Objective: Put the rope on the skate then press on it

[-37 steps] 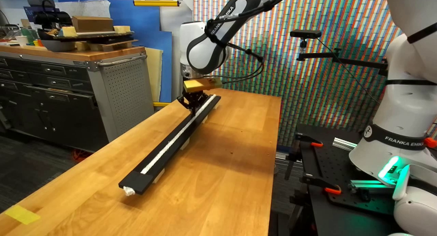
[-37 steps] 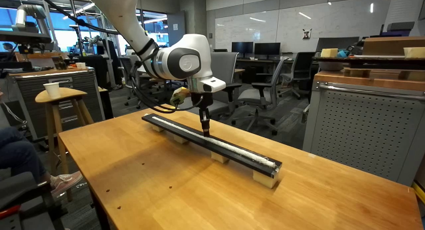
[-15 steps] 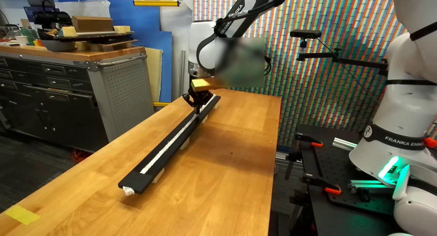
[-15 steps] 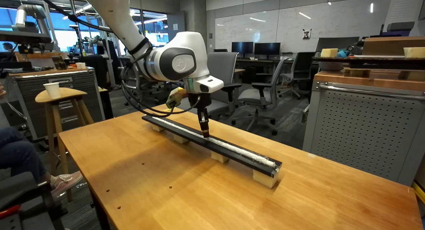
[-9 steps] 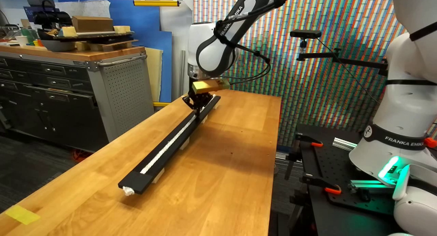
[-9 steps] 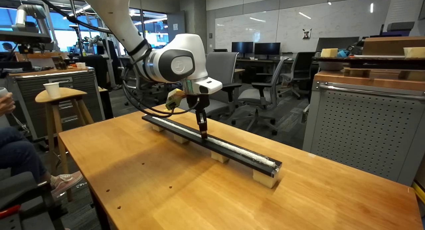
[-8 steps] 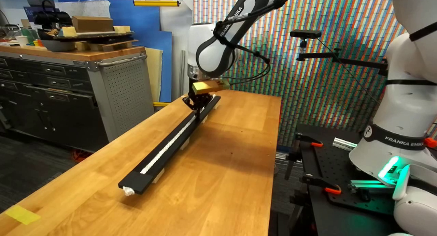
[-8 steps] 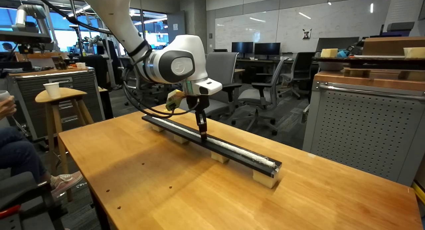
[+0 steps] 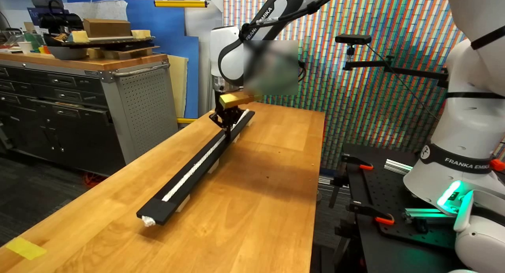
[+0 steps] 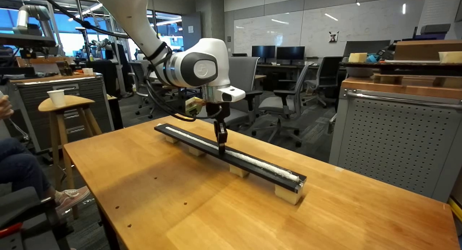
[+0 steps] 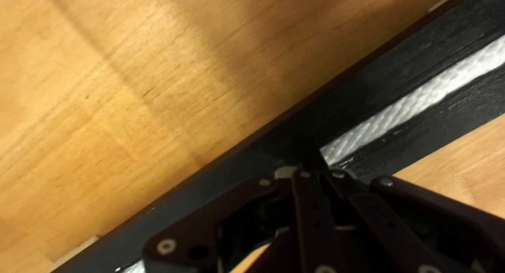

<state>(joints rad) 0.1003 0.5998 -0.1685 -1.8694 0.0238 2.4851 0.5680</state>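
The skate, a long black rail, lies on wooden blocks on the table in both exterior views (image 9: pixel 159 210) (image 10: pixel 267 173) and crosses the wrist view (image 11: pixel 205 194). The cream-white rope lies lengthwise in its groove in both exterior views (image 9: pixel 196 166) (image 10: pixel 267 166) and in the wrist view (image 11: pixel 410 105). My gripper points down with its fingertips together, at the top of the rope around mid-rail, in both exterior views (image 9: pixel 228 135) (image 10: pixel 221 150) and the wrist view (image 11: pixel 313 158). It seems to touch the rope. The rope under the fingertips is hidden.
The wooden table (image 9: pixel 252 225) extends on both sides of the rail. Wooden blocks (image 10: pixel 287 195) hold the rail up. A workbench (image 9: pixel 146 99) and office chairs (image 10: pixel 285 102) stand beyond the table. A person sits at the edge of an exterior view (image 10: pixel 21 159).
My gripper has shifted a little along the rail. In the last half second the arm above has leaned back toward upright. The rope and skate look unmoved.
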